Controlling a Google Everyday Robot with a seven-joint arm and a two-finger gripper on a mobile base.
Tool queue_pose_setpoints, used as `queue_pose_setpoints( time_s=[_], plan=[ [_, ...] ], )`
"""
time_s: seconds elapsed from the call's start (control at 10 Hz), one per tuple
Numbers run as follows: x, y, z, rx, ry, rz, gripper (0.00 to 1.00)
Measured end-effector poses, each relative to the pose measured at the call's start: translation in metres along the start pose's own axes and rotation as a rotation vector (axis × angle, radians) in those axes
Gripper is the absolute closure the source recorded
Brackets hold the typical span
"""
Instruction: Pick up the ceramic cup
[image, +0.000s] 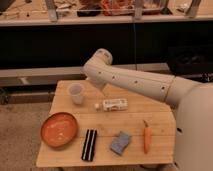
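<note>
The ceramic cup (76, 93) is small, off-white and handleless. It stands upright at the back left of the wooden table (155, 111). My white arm (135, 82) reaches in from the right over the back of the table, and its elbow joint (100, 61) hangs just right of and above the cup. The gripper itself shows only in part, below the arm's end. Nothing touches the cup.
A wide orange bowl (59, 129) sits at the front left. A white labelled bottle (114, 104) lies on its side mid-table. A black ribbed object (89, 144), a blue sponge (120, 142) and a carrot (147, 137) lie along the front. Dark shelving (60, 45) stands behind.
</note>
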Motion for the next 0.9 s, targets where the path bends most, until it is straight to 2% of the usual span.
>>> queue_pose_setpoints(
  time_s=[0.9],
  plan=[
    [-0.025, -0.033, 0.047, 0.005, -0.079, -0.137, 0.2]
  ],
)
